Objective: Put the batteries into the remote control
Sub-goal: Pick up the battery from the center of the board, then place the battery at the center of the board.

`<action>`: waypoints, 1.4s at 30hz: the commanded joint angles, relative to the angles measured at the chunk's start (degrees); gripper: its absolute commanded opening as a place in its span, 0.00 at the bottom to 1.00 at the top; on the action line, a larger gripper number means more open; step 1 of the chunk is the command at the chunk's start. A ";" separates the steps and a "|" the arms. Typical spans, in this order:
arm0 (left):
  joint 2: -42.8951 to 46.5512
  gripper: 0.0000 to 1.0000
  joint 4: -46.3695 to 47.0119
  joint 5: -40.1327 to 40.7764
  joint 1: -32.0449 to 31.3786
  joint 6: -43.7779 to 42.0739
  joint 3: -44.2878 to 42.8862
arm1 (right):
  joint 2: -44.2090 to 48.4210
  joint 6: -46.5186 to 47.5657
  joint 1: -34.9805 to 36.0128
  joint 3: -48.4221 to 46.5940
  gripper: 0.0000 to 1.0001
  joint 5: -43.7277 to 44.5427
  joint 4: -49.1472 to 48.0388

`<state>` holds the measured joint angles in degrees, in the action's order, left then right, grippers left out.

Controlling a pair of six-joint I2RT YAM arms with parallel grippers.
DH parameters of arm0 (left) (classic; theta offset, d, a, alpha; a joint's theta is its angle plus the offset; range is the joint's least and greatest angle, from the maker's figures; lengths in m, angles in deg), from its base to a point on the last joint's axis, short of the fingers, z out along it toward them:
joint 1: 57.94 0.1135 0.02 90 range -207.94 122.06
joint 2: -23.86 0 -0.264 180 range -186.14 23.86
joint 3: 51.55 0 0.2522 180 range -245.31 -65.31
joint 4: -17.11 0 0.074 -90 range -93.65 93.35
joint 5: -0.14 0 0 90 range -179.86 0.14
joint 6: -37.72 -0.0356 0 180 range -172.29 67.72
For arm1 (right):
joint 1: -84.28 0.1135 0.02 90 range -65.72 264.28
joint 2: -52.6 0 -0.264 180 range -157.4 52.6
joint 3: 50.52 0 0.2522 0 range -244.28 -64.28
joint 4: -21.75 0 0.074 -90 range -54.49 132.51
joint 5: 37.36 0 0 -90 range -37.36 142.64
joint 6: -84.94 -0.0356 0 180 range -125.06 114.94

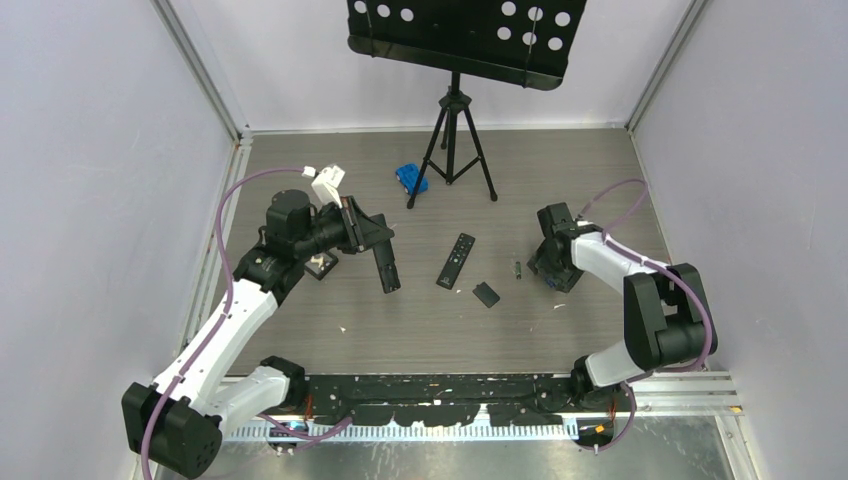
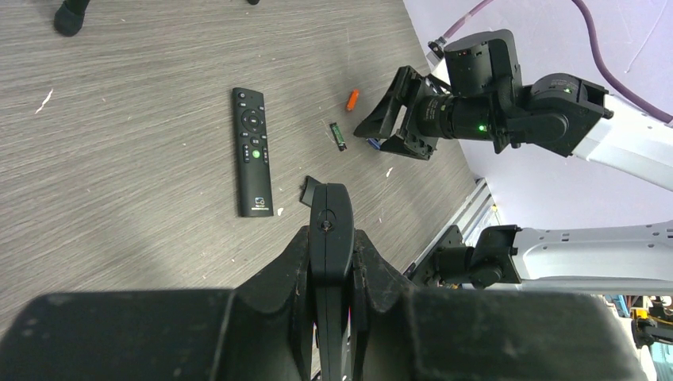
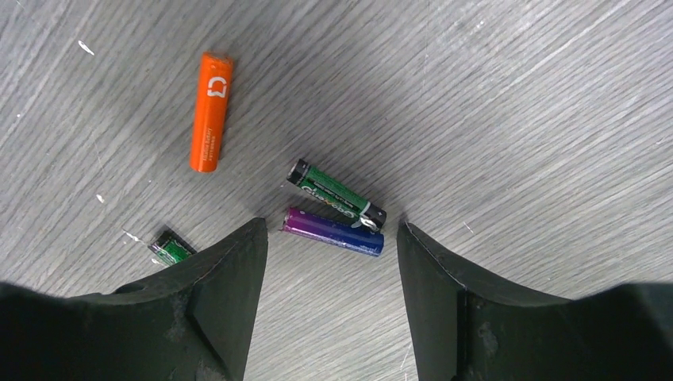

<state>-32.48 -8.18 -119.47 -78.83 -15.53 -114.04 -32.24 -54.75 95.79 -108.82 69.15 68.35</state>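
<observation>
Gripping the remote in closed left fingers over open surface; straddling purple battery and green battery with right fingers spread wide, clear of edges.

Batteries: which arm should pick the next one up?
Right. The open right gripper hangs over the purple battery and a green battery, the purple one between its fingertips. The left gripper is shut on the remote control, so it's occupied.
</observation>
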 commanded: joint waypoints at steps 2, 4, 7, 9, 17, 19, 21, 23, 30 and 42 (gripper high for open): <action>1.23 0.00 0.98 -0.11 -0.03 -1.41 -0.31 | -2.43 -0.93 -0.26 -2.27 0.66 2.03 -0.40; 1.14 0.00 0.98 -0.03 -0.03 -1.44 -0.23 | -2.66 -0.99 -0.25 -2.63 0.65 2.57 0.21; 1.15 0.00 0.90 -0.02 -0.03 -1.52 -0.18 | -2.36 -0.82 -0.26 -2.75 0.59 3.14 1.01; 1.15 0.00 0.89 -0.01 -0.03 -1.62 -0.14 | -2.27 -0.30 -0.26 -3.13 0.53 2.79 1.79; 1.60 0.00 0.57 0.12 -0.03 -1.83 -0.03 | 0.35 6.55 -0.21 -2.67 0.37 -4.74 1.97; 1.71 0.00 0.46 0.16 -0.03 -1.85 -0.03 | 1.59 9.54 0.14 -2.41 0.36 -7.54 1.98; 1.59 0.00 0.39 0.16 -0.03 -1.84 -0.11 | 2.75 12.25 1.15 -2.89 0.35 -9.24 3.32; 1.50 0.00 0.37 0.12 -0.03 -1.83 -0.34 | 4.19 13.89 2.36 -3.35 0.34 -10.24 4.64; 1.36 0.00 -0.05 0.64 -0.03 -1.99 -0.99 | 8.68 18.04 13.36 -6.67 0.34 -13.08 5.90; 3.46 0.00 -4.93 4.15 -0.01 -3.64 -2.13 | -8.31 28.75 32.48 -16.49 0.35 -8.61 8.79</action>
<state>-31.41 -11.59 -117.48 -78.83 -17.15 -114.02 -36.39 -31.15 125.62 -121.41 59.10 74.69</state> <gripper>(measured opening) 0.167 0.488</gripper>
